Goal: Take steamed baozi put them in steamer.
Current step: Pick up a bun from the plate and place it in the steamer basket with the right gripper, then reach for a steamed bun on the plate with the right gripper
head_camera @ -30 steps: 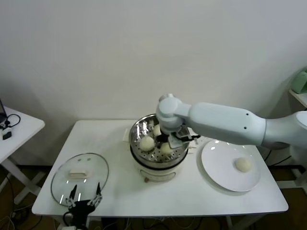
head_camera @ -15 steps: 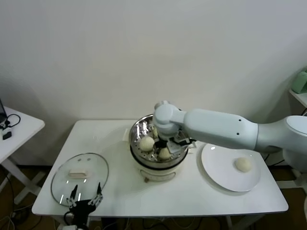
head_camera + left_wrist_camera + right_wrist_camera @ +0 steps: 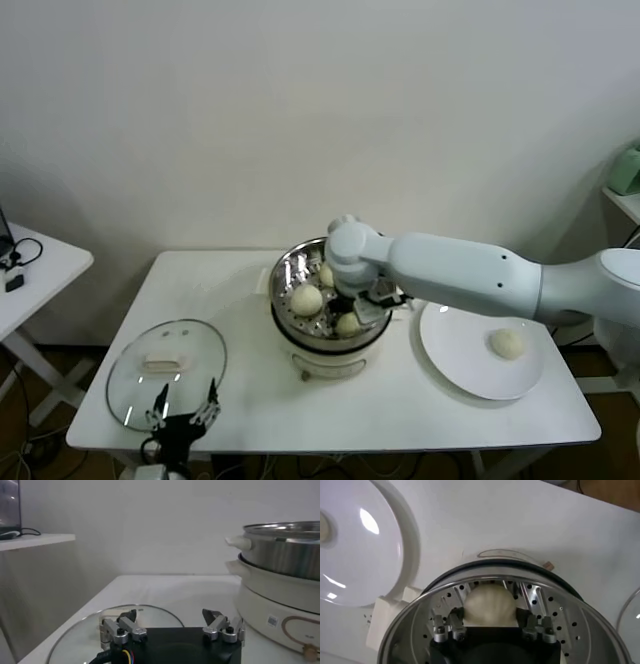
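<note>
Right gripper (image 3: 490,622): jaws spread around a baozi (image 3: 489,605) resting inside the steamer (image 3: 420,615), seemingly releasing it.
Left gripper (image 3: 172,625): idle, jaws spread, beside the lid (image 3: 85,635).
Plate (image 3: 470,360): one bun (image 3: 507,343) waiting.

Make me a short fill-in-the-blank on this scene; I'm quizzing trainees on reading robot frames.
1. The right claw is inside the ____.
2. The baozi on the plate number ____.
3. The left claw hovers at the edge of the glass ____.
4. The baozi visible in the steamer number ____.

Missing words: steamer; one; lid; three.
</note>
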### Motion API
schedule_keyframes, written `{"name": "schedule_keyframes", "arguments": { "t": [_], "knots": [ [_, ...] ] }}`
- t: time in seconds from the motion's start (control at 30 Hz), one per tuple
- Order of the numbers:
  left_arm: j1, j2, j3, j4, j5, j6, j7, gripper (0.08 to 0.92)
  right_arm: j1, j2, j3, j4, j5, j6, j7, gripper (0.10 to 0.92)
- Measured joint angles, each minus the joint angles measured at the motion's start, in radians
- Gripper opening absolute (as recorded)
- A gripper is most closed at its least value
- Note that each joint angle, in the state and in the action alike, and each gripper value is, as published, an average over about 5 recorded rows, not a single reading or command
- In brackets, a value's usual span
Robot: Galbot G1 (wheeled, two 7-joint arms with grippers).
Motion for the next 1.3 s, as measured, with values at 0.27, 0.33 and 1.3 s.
{"name": "schedule_keyframes", "arguments": {
  "t": [0.27,0.33,1.3],
  "knots": [
    [-0.001,0.0,0.002,0.0,-0.003,0.004,-0.002,0.823,0.0,-0.002,0.015,0.008,0.001,0.007,0.005,0.821],
    [-0.001,0.0,0.002,0.0,-0.003,0.004,-0.003,0.823,0.002,-0.002,0.019,0.008,0.004,0.009,0.004,0.822],
    [-0.018,0.019,0.012,-0.011,-0.026,0.002,0.006,0.823,0.25,-0.345,-0.08,-0.184,0.699,-0.536,-0.015,0.823]
  ]
}}
